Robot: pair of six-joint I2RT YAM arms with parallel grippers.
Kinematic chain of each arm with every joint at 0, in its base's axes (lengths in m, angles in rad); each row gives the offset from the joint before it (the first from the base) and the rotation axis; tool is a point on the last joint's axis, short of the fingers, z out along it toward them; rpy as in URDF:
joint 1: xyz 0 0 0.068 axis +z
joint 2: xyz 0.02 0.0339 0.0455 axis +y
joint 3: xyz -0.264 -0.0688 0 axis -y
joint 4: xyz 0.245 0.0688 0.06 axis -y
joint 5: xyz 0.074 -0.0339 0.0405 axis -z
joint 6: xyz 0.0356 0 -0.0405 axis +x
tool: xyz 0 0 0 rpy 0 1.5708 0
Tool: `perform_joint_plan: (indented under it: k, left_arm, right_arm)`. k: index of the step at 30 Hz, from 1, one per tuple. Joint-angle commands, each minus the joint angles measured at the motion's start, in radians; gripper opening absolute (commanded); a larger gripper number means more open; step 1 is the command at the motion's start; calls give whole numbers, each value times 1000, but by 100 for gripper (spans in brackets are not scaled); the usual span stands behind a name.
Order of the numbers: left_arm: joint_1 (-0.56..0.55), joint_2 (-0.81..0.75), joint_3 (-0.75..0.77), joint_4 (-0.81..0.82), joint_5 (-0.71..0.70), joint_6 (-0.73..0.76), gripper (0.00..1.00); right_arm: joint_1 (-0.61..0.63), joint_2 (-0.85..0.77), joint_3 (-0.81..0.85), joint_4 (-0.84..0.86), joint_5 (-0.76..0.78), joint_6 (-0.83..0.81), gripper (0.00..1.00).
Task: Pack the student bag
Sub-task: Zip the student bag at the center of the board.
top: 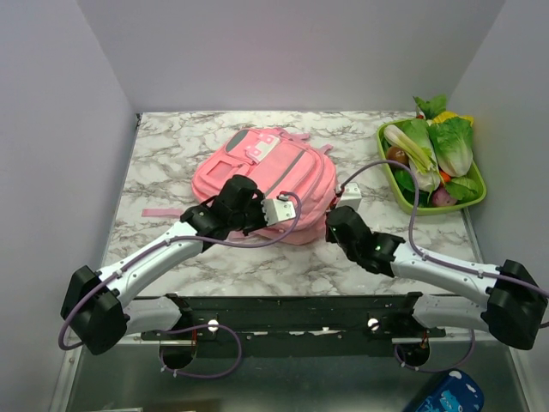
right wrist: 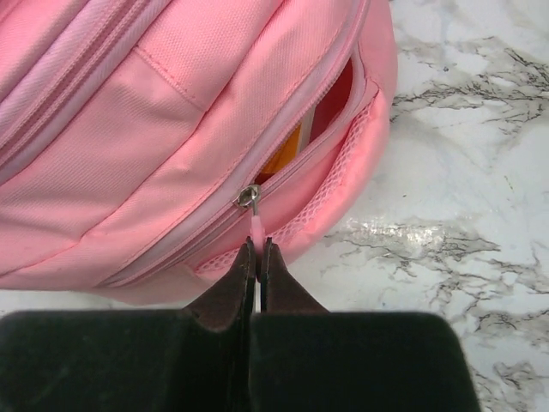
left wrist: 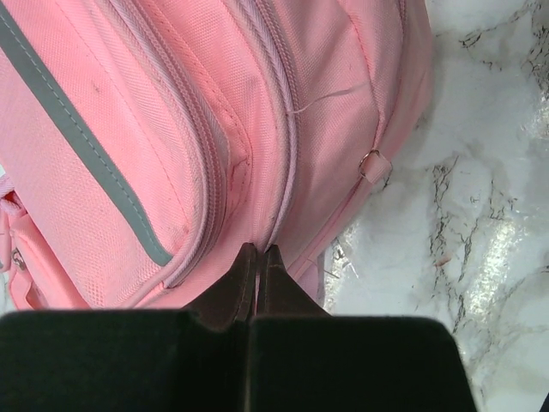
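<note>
The student bag [top: 274, 167], a large pink backpack with grey stripes, lies in the middle of the marble table. My left gripper [left wrist: 259, 250] is shut at the bag's near edge, its tips pinching the piping of a seam. My right gripper [right wrist: 257, 245] is at the bag's right side, shut on the pink zipper pull [right wrist: 256, 225], just below the metal slider [right wrist: 249, 196]. Right of the slider the side pocket gapes, and something orange and yellow [right wrist: 294, 142] shows inside. From above, both grippers' fingertips are hidden under their wrists.
A green tray [top: 474, 202] of toy vegetables stands at the back right. One pink strap [top: 161, 212] lies flat on the table left of the bag. A blue object [top: 450, 393] sits below the table's near edge at right. White walls close in three sides.
</note>
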Motion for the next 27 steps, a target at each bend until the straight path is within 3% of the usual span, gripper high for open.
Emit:
perform_joint_plan:
  k: [1,11,21,27]
  left_arm:
    - [25,-51,10,-121,-87,22,0]
    - [62,-172,-40,-250,-124,91,0]
    - [367,-274,-104,-360,-85,232,0]
    - [534,-293,-181,-348,-79,306,0]
  right_arm:
    - [-69,56,54,-72,99,-84,1]
    - [-228,155,175,2,-1,-210,1]
    - [-279,269,214,54,-67,-239,1]
    - [-270,266,180,193,-349,-234,1]
